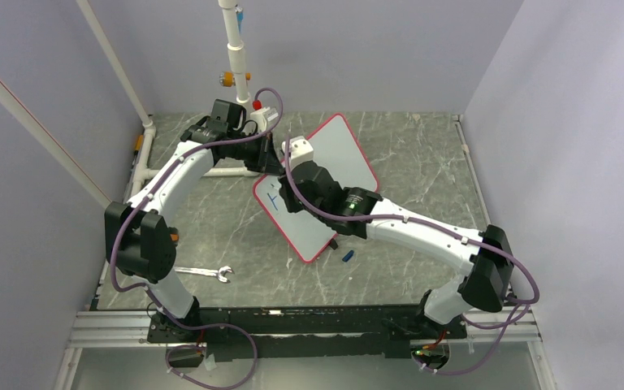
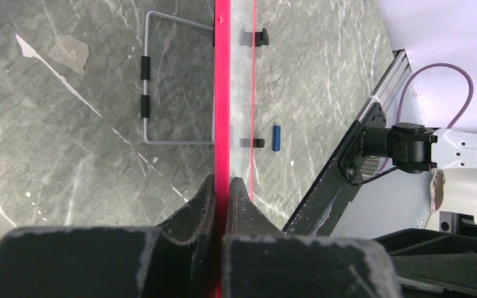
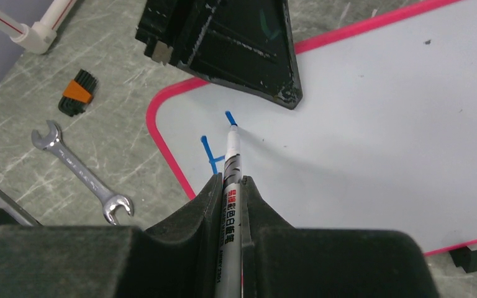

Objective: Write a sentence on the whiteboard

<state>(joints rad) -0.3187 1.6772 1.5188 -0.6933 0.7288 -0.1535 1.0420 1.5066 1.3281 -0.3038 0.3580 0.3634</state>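
Observation:
The whiteboard (image 1: 343, 150), white with a red border, lies slanted on the table's middle. My left gripper (image 1: 270, 159) is shut on its far-left red edge (image 2: 222, 93); the jaws (image 2: 223, 186) pinch the rim. My right gripper (image 3: 231, 181) is shut on a white marker (image 3: 231, 161), whose blue tip (image 3: 232, 127) touches the board (image 3: 360, 124) near its left corner. The sentence (image 3: 210, 154) is only a few blue strokes, like a starting "H", also visible from above (image 1: 272, 199). The left gripper's black fingers (image 3: 236, 43) sit just beyond the tip.
A steel wrench (image 1: 203, 272) lies left of the board, also in the right wrist view (image 3: 77, 171). A hex key set (image 3: 77, 93) lies nearby. The blue marker cap (image 1: 347, 257) lies near the board's near edge. A white pipe frame (image 1: 236, 49) stands at the back.

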